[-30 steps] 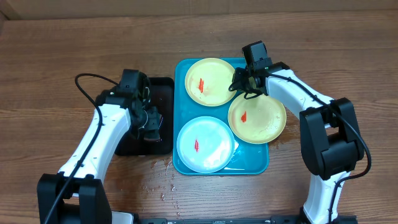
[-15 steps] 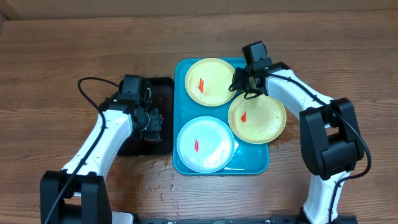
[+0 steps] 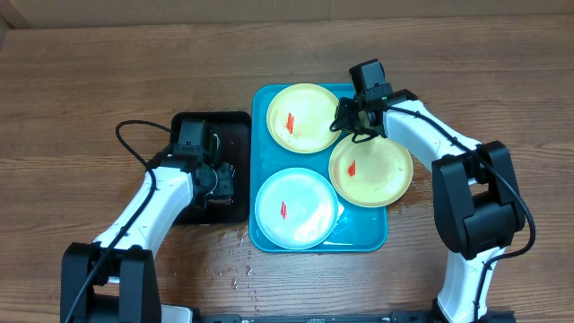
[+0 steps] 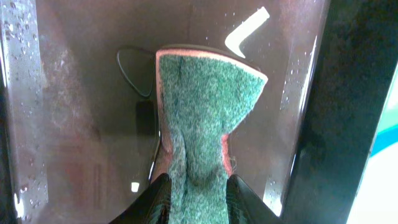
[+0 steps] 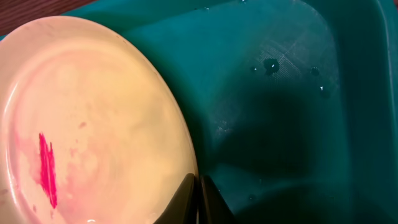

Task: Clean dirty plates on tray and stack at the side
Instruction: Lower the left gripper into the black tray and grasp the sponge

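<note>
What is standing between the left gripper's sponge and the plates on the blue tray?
Nothing visible does. The left gripper is part open around the sponge in the black tray; only the two trays' rims lie between it and the white plate on the teal tray.

The left arm (image 3: 148, 211) reaches up from the lower left, its left gripper (image 3: 218, 179) pointing down at centre left, jaws part open around a sponge (image 4: 208, 106). The right arm (image 3: 439, 144) bends in from the right edge. Its right gripper (image 3: 344, 121), at upper centre, pinches the rim of a yellow plate (image 3: 300, 121).
</note>
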Robot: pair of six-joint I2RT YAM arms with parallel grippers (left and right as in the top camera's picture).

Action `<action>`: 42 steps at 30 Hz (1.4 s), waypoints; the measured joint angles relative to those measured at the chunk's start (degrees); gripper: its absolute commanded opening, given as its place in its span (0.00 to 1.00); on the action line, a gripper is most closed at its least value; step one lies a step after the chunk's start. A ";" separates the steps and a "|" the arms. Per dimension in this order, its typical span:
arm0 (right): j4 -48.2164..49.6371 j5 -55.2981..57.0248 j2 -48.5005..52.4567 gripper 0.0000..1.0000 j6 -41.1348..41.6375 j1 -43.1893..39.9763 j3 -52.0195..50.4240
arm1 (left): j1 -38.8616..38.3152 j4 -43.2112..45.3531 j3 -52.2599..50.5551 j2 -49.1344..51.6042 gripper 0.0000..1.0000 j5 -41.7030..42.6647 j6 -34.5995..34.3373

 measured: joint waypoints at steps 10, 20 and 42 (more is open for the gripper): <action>-0.04 0.00 0.00 0.04 0.02 0.00 0.00 | 0.00 2.51 -2.16 0.00 0.12 -0.22 0.20; -0.02 -1.09 -0.02 0.28 -0.04 0.00 0.00 | -0.11 3.26 -2.27 -0.02 0.25 -1.73 0.20; -0.76 -2.34 -0.02 0.06 0.24 0.13 -0.04 | -0.11 4.70 -2.36 0.00 0.13 -2.58 0.17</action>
